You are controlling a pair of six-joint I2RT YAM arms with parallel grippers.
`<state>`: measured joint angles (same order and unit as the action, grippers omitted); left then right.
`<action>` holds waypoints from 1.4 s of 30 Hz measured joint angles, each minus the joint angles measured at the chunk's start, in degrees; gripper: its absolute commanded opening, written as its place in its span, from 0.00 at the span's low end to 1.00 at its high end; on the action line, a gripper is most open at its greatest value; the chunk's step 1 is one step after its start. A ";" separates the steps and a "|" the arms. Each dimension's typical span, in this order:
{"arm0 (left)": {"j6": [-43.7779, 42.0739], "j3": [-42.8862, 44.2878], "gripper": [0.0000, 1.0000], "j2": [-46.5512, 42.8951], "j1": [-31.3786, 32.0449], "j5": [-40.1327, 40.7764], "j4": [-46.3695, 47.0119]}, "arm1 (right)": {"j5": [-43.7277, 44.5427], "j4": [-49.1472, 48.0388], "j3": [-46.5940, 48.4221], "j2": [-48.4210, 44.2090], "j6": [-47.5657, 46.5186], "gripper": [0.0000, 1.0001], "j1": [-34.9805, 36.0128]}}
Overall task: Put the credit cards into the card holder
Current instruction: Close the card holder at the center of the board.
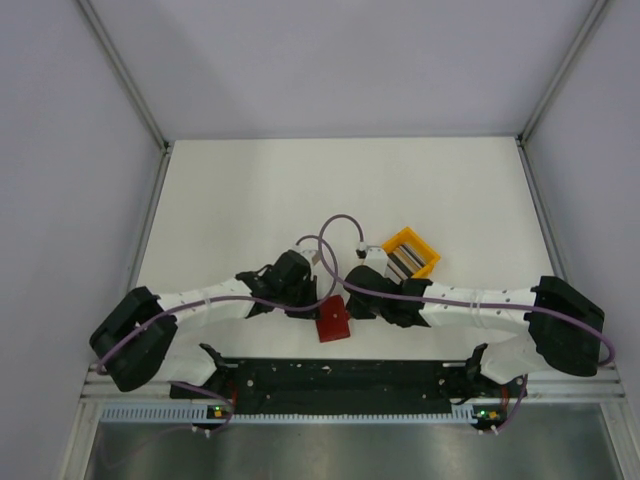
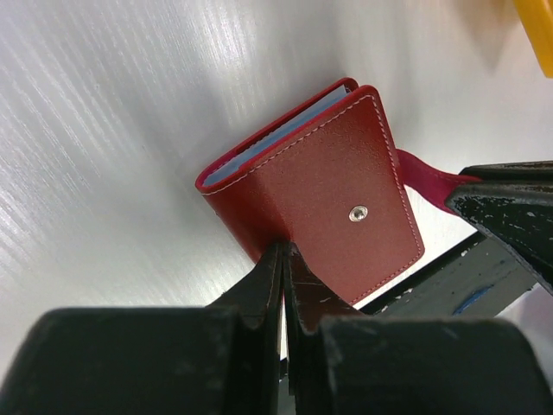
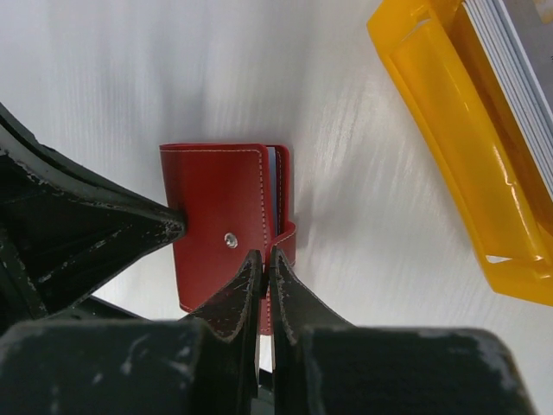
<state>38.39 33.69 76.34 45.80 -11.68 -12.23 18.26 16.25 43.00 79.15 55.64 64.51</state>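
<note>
So the dark red card holder (image 2: 328, 199) is at the near middle of the worktop (image 2: 104, 130), caught between both arms. Left pincer (image 2: 285, 259) is clamped shut on one edge, and right pincer (image 3: 264, 264) is pinched tight on its snap tab (image 2: 423, 177). Credit cards (image 3: 510, 52) sit stacked in the yellow bin (image 3: 449, 156) nearby.

Bright, even light; streaky glare on the white table (image 2: 104, 130); close foreground blurred in wrist views
</note>
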 measured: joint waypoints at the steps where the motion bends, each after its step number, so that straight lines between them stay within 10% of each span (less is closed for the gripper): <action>1: 0.02 0.09 0.04 0.42 0.20 0.17 0.15 | -0.17 -0.04 0.00 0.00 0.00 0.00 0.00; 13: 1.51 1.62 0.03 3.08 2.27 2.60 0.83 | -4.90 -2.71 0.11 4.48 -0.37 0.00 0.24; 23: 3.06 1.60 0.01 3.06 2.32 2.97 0.79 | -6.62 -4.63 0.72 6.40 -0.52 0.27 0.33; 32: 3.93 1.46 0.00 2.80 2.36 3.21 0.81 | -5.64 -2.91 0.55 0.68 -0.63 0.29 0.37; 42: 4.39 1.01 0.09 0.87 2.38 3.82 0.70 | -3.17 -1.60 -2.14 -6.86 -0.63 0.00 0.35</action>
<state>42.78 34.70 77.21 48.18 -7.86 -11.53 15.09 14.66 40.86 72.29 55.00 64.86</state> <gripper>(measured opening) 0.059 0.090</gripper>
